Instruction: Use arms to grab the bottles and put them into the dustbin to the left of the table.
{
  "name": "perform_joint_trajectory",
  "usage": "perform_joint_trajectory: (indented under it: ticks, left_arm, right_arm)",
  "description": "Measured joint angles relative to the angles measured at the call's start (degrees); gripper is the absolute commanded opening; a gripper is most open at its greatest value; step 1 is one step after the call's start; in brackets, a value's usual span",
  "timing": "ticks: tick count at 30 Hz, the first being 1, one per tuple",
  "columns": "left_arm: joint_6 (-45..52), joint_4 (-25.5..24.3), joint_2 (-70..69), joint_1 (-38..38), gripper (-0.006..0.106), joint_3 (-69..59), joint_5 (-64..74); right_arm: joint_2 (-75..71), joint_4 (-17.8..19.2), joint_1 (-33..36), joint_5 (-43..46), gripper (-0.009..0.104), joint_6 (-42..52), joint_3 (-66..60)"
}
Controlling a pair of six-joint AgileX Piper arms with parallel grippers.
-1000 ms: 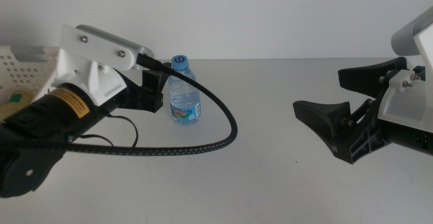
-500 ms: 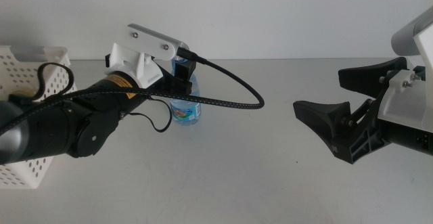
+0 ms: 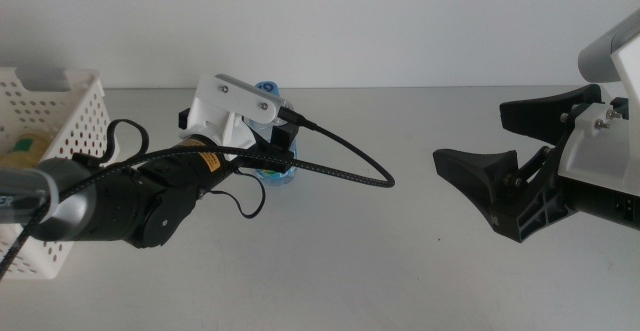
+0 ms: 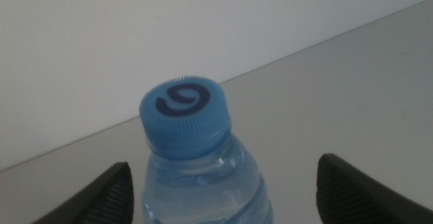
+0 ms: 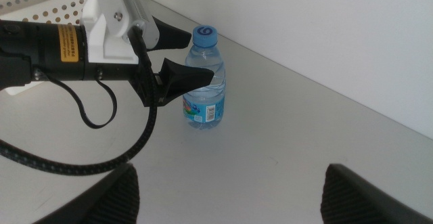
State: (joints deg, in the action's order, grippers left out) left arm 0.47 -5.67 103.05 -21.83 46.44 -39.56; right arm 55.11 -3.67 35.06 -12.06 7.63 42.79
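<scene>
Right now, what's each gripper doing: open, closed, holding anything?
Left gripper: open, jaws either side of the water bottle, not closed on it.
Right gripper: open, holding nothing, waiting at the table's right side.

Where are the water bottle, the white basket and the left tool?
water bottle (image 5: 203,88): right wrist view, clear body.
white basket (image 3: 78,103): middle view, perforated side wall.
left tool (image 5: 196,60): right wrist view, between its fingertips.

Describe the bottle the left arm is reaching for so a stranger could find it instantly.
On the light-grey tabletop, just right of the white perforated plastic basket, stands a small clear plastic water bottle. The left claw straddles it, open. Its blue cap with a dark swirl marks it out.
</scene>
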Motion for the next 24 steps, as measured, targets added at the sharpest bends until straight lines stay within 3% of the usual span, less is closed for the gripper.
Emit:
perform_joint_trajectory:
  ticks: [12, 24]
  left_arm:
    - [-1.0, 2.1, 8.4, 0.0, 0.092, 0.3, -10.3]
    - [-1.1, 2.7, 16.1, 0.0, 0.092, 6.9, -11.9]
  right_arm:
    - [0.0, 0.0, 0.0, 0.0, 0.07, 0.0, 0.0]
    - [0.0, 0.0, 0.0, 0.0, 0.07, 0.0, 0.0]
